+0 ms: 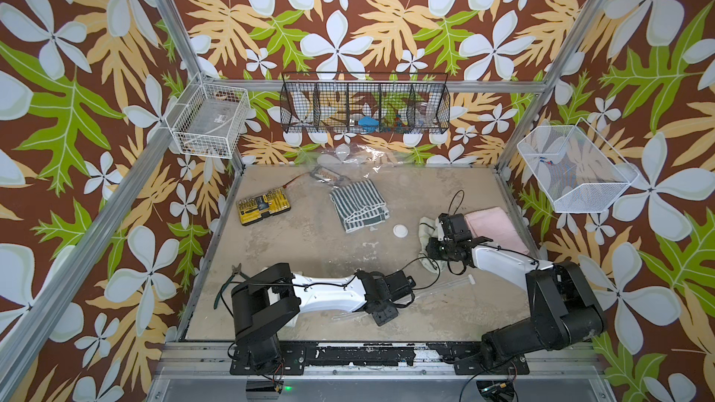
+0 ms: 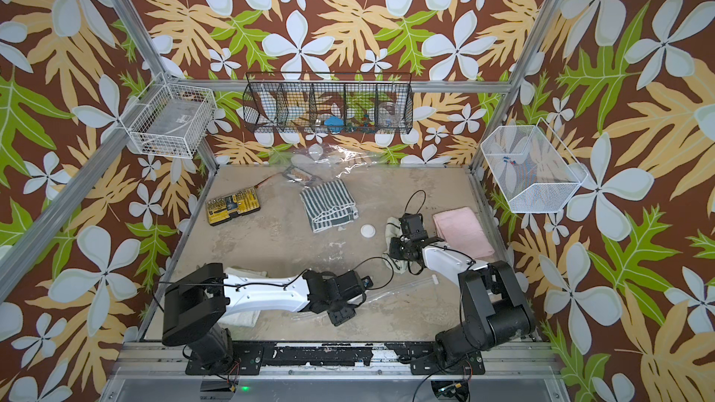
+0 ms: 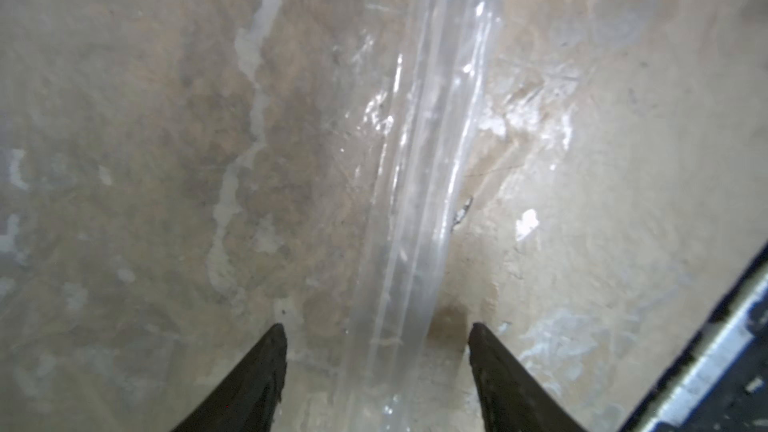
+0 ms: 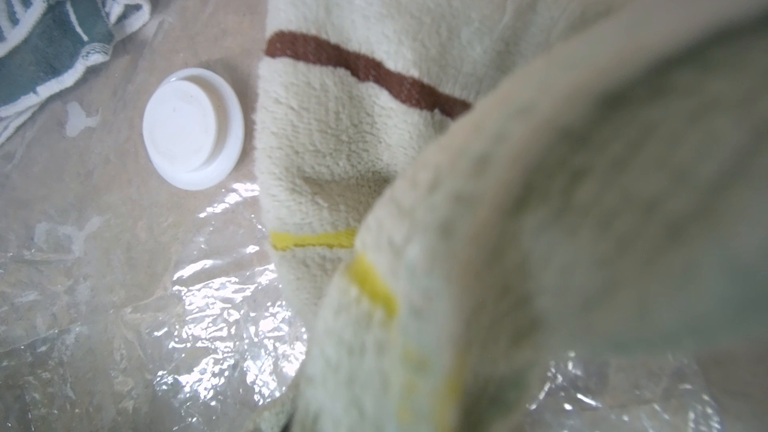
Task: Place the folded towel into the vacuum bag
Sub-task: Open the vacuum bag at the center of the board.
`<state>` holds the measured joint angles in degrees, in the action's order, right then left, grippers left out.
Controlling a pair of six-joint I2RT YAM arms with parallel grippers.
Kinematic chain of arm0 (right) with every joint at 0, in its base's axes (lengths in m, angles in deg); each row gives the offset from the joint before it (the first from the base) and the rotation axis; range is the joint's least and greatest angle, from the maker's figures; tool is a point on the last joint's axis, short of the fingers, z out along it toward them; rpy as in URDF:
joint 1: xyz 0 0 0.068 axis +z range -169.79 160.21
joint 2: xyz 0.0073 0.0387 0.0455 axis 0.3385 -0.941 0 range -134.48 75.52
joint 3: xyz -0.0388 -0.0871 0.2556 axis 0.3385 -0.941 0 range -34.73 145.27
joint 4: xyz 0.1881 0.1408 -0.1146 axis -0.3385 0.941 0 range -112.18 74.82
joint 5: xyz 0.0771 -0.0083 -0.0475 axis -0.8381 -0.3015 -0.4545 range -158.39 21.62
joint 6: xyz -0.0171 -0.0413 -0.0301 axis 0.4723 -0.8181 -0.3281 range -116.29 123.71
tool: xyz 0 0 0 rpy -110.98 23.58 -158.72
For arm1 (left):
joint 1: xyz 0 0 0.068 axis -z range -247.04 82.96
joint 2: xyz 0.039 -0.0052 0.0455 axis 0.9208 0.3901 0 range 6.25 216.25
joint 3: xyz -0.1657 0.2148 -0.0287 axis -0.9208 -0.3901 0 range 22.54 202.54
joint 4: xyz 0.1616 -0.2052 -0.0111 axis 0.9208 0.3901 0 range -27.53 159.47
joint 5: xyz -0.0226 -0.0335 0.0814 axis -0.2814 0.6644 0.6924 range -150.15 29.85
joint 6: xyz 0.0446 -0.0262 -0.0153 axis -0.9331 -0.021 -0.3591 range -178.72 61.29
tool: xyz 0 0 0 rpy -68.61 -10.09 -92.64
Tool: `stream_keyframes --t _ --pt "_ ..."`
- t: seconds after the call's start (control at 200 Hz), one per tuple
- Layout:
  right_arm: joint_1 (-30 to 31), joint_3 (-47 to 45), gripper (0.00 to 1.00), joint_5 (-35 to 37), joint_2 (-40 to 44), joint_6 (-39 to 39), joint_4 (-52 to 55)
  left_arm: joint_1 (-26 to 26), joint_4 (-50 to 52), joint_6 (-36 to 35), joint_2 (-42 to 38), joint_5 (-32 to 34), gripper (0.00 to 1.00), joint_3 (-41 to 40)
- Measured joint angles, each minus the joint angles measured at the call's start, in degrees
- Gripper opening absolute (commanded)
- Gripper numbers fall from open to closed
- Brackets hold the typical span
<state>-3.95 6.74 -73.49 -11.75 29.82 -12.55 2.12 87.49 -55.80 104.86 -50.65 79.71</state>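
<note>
Vacuum bag (image 4: 124,305) clear, crinkly; towel (image 4: 353,126) seemingly gripped

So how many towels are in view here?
4: a striped towel mid-table, a pink towel at the right edge, a cream towel in the right tool, a white towel under the left arm. More could be hidden.

My cream towel (image 1: 426,228), striped brown and yellow, hung bunched right of centre in both top views. The clear, crinkly vacuum bag (image 4: 187,305) lay spread beneath, valve disc (image 1: 401,230) just left.
</note>
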Motion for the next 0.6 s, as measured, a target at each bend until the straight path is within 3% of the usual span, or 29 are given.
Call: stream_keyframes --t 0.13,0.29,0.596 --pt "0.0 -0.3 0.06 0.3 -0.1 0.0 -0.7 0.0 -0.4 0.0 0.1 2.5 0.61 0.2" --pt "0.0 -0.7 0.06 0.7 0.0 -0.2 -1.6 -1.7 -0.5 0.2 -0.6 3.6 0.45 0.2" --pt "0.0 -0.8 0.06 1.0 -0.1 -0.8 -2.1 -2.8 -0.6 0.3 -1.5 4.0 0.5 0.6"
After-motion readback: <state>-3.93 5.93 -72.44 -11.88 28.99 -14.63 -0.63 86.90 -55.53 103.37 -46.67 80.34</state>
